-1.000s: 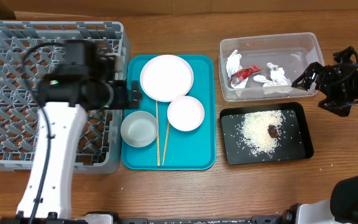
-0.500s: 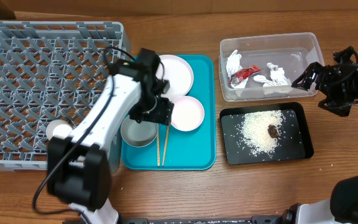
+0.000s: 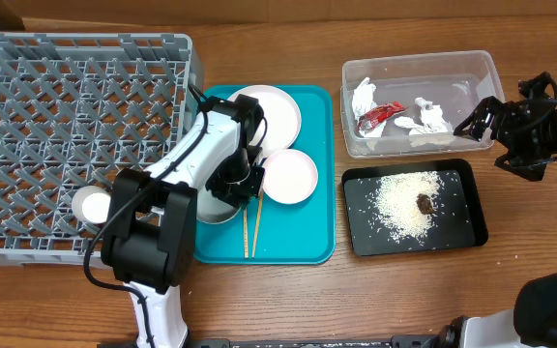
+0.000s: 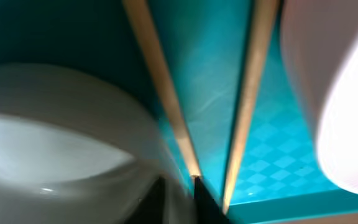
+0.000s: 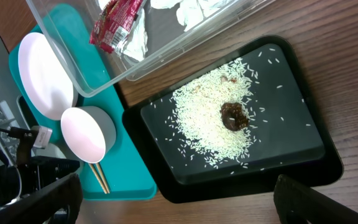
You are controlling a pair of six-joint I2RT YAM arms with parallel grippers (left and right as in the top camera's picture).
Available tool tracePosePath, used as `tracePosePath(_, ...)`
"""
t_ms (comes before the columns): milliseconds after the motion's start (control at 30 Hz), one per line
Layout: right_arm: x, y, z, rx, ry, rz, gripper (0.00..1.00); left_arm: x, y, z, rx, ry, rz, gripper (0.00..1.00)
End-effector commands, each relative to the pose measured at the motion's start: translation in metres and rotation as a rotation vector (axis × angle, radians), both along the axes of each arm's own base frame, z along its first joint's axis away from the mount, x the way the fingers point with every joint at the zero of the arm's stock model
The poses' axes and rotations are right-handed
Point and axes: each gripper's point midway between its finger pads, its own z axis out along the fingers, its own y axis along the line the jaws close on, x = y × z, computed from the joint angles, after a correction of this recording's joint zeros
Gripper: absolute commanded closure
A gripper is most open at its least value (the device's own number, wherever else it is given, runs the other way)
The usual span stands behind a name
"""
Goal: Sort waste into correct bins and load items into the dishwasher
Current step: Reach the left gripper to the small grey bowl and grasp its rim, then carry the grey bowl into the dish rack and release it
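From where I stand, the left arm covers most of what it is working over. The left gripper (image 3: 241, 185) is down on the teal tray (image 3: 309, 242), and the arm hides nearly all of the grey bowl (image 3: 207, 210), leaving only a pale crescent of it showing. It also covers the left edge of the round white plate (image 3: 275, 116).

The left wrist view is very close and blurred. It shows the bowl's white inside on the left, the two wooden chopsticks (image 3: 249, 228) running up the teal floor, and the curved side of the small white dish (image 3: 291, 177) on the right. A dark fingertip (image 4: 199, 200) sits right at the end of one chopstick. I cannot tell whether the jaws have hold of it.

The small white cup (image 3: 93, 205) sits in the grey dish rack (image 3: 27, 116), near its front edge.

The right gripper (image 3: 492, 141) hangs beside the clear tub (image 3: 482, 68) with its jaws spread wide and nothing in them. Crumpled white napkins (image 3: 429, 119) and the red-and-silver wrapper (image 3: 379, 115) lie in the tub. The black tray (image 3: 457, 232) in front of it holds scattered rice (image 3: 399, 198) around a small brown lump (image 3: 425, 202).
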Motion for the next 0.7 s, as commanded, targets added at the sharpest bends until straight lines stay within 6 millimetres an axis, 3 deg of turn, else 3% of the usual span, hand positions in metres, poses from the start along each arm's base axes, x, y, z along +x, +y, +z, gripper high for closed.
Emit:
tracePosePath(0,0.003,0.001,0.009,0.001,-0.035,0.003,0.00,0.006,0.000,0.000,0.019,-0.014,0.020,0.96)
tracePosePath(167,0.002,0.001,0.009,0.003,-0.030,0.003,0.00,0.016,-0.003,0.012,0.012,-0.040,0.037,0.96)
tracePosePath(267,0.002,0.001,0.009,0.003,-0.029,0.003,0.00,0.029,-0.007,0.032,-0.004,-0.085,0.038,0.96)
tracePosePath(533,0.001,-0.001,0.008,-0.011,-0.023,0.001,0.00,0.068,-0.019,0.121,-0.151,-0.321,0.016,0.96)
tracePosePath(667,0.001,-0.001,0.008,-0.011,-0.023,0.001,0.00,0.081,0.000,0.167,-0.198,-0.451,0.068,0.96)
